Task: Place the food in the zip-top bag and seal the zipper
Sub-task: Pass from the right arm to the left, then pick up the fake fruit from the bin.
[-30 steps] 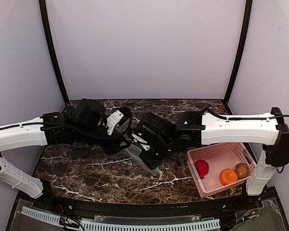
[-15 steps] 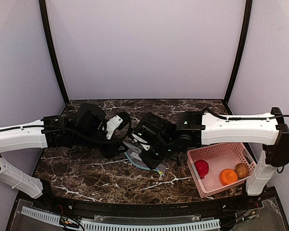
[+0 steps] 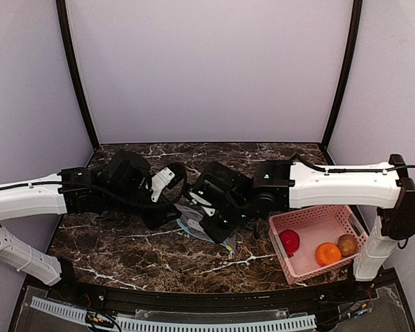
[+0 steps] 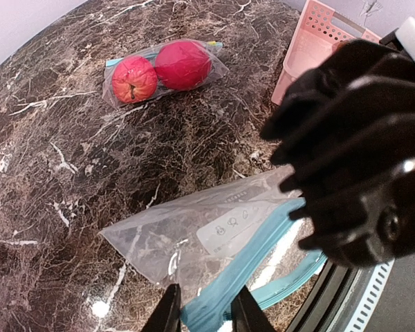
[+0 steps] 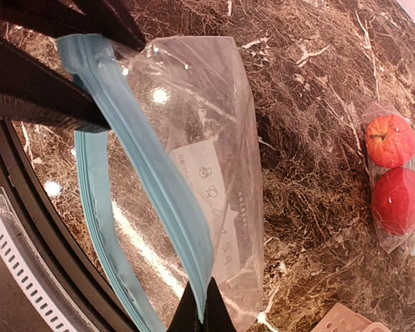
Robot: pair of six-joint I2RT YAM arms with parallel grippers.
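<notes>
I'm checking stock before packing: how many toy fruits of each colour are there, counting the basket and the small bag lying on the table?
Glossy red round fruits: 3 (one in the pink plastic basket, two in the small clear bag)
Orange round fruit: 1
Brown round fruit: 1
Total: 5

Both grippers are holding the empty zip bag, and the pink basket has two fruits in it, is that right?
Not quite. The top external view shows three in the pink basket: a red fruit, an orange fruit and a brown fruit. The left gripper and right gripper do hold the empty zip-top bag.
</notes>
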